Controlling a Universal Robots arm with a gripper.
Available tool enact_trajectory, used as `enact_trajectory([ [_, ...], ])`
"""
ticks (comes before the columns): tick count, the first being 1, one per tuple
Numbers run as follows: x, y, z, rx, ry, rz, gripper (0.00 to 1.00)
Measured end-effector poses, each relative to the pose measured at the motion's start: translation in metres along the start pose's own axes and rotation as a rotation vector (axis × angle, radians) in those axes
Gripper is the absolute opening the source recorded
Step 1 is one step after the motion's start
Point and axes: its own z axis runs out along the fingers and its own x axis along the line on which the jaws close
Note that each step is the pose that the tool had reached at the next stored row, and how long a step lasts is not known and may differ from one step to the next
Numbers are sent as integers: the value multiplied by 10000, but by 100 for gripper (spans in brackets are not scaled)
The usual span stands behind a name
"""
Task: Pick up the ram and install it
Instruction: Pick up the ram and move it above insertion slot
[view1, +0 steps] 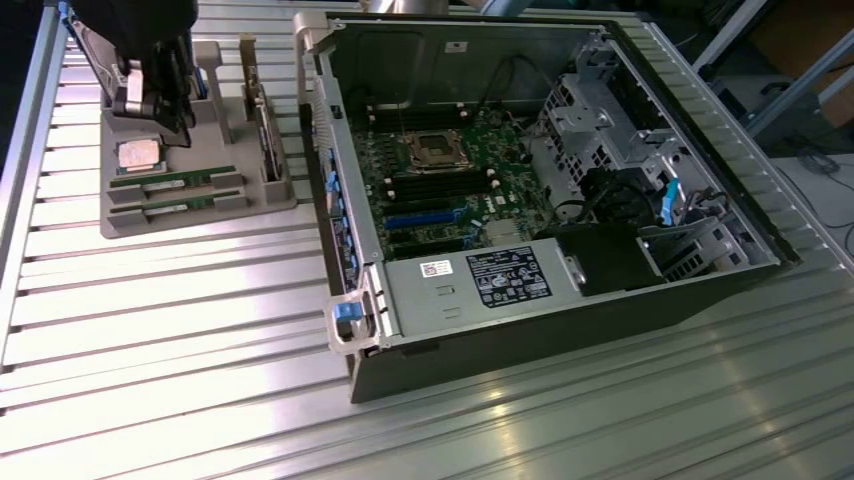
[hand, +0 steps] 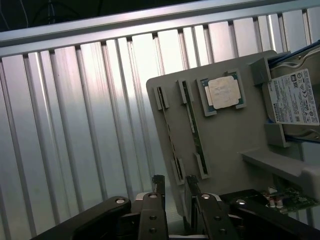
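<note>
I'm at the pick-up step: my fingers (hand: 159, 187) are spread apart, gripping nothing, and hover above the near end of the grey holder (hand: 230, 145). The ram (hand: 192, 125) lies in its slot on the holder, untouched. Its twin (hand: 167, 135) is in the slot nearer the holder's rim. Beyond them on the holder sits the processor (hand: 223, 92). Taking a stick calls, I judge, for straddling its thin edges squarely. The open computer case (view1: 534, 170) stands beside the holder on the surface (view1: 160, 330).

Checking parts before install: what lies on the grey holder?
On the grey holder: a ram stick, a second ram stick, a processor chip, an upright expansion card and a hard drive. In the exterior view the open claw covers part of the drive.
</note>
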Motion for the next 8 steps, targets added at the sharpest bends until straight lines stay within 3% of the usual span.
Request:
enact_trajectory([
  [8, 20, -7, 76, -1, 1, -8, 30],
])
